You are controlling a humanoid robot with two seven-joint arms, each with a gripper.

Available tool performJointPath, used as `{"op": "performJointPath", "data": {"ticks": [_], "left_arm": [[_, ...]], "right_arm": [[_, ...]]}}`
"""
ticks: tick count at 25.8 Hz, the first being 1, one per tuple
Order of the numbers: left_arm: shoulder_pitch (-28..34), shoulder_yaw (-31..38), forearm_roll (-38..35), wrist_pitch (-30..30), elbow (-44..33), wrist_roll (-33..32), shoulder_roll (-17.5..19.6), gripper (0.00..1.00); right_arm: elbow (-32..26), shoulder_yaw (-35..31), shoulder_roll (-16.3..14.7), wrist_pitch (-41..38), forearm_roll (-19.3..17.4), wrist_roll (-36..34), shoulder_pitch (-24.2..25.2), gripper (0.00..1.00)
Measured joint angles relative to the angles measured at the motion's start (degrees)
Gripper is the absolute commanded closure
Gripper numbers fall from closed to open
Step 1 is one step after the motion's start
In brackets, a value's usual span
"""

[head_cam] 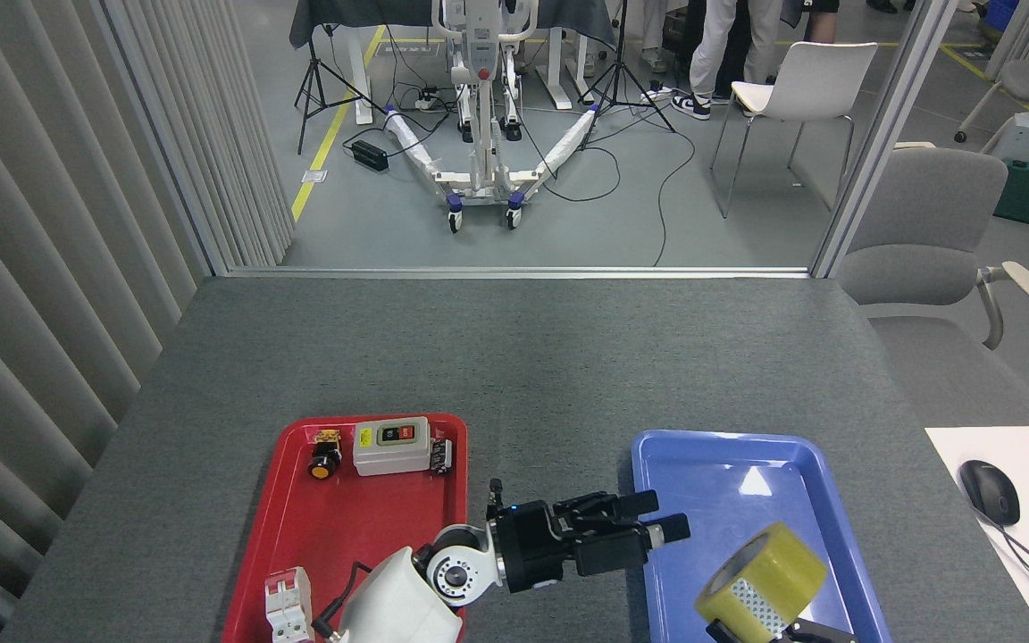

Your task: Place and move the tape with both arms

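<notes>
The tape [760, 573] sat tilted near the front of the blue tray [657, 464], its pale core turned up and to the left, and it seemed to be carried from below by the right gripper [782, 631], of which only dark finger parts showed under the roll at the bottom edge of the view; whether those fingers were clamped on the roll or merely under it could not be told. The left gripper [662, 515] held nothing: its two black fingers stood apart, pointing rightward over the tray's left rim, with the roll to the right of their tips and a little nearer the robot, clear of them by a visible gap. Judged from this layout, the roll was in the right arm's charge and the left fingers were spread so as not to foul it, which fits a two-armed hand-over. Behind the left fingers, toward the wrist side, lay the red tray [300, 536], with a grey switch box [392, 446] and a small yellow-capped button [323, 464] along its far edge and a white breaker [288, 605] at its near corner. Both trays rested on a grey felt-like table [514, 357]. Beyond it were a grey floor with cables, a wheeled white stand [479, 170], tripods, a white chair [800, 85] and a person's legs [720, 54]; pale slatted panels ran along the left, and a grey armchair [925, 232] and a mouse [990, 491] lay to the right.
</notes>
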Motion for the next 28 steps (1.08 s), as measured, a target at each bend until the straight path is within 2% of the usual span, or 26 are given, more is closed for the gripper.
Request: {"op": "performJointPath", "data": {"ticks": [6,9,12,15,18,21,24,28], "left_arm": [[1.0,10.1,-0.6,1.2,0.1,0.8,1.3,0.01],[2.2,14.4,-4.0,1.8,-1.0,2.8,2.8,0.02],[5.1,20.2,-13.7,3.2,-4.2,7.0,3.8,0.02],[9.5,26.8,-26.9,6.9,-9.7,11.4,4.0,0.02],[14.8,30.8,-38.4,13.1,-17.0,15.2,3.9,0.02],[20.8,32.3,-46.0,21.5,-24.2,18.4,4.2,0.02],[26.1,32.6,-50.0,29.2,-29.8,22.2,4.4,0.02],[31.2,32.6,-56.6,35.9,-32.9,28.9,4.4,0.02]], "right_arm": [[0.6,-1.2,-0.5,-0.2,-0.1,-0.1,-0.5,1.0],[2.3,-1.4,-1.2,1.4,-0.6,5.3,-2.6,1.0],[4.8,-1.1,-2.2,9.2,-2.9,14.2,-5.9,1.0],[7.0,-0.7,-2.9,16.9,-7.7,26.0,-10.4,1.0],[8.4,-0.4,-3.2,22.5,-13.4,39.8,-14.2,1.0],[9.0,0.4,-3.3,28.5,-18.0,51.1,-17.1,0.98],[9.6,2.3,-2.9,32.9,-20.4,58.3,-19.7,0.96],[10.1,4.3,-2.4,36.7,-21.5,62.0,-22.5,0.95]]}}
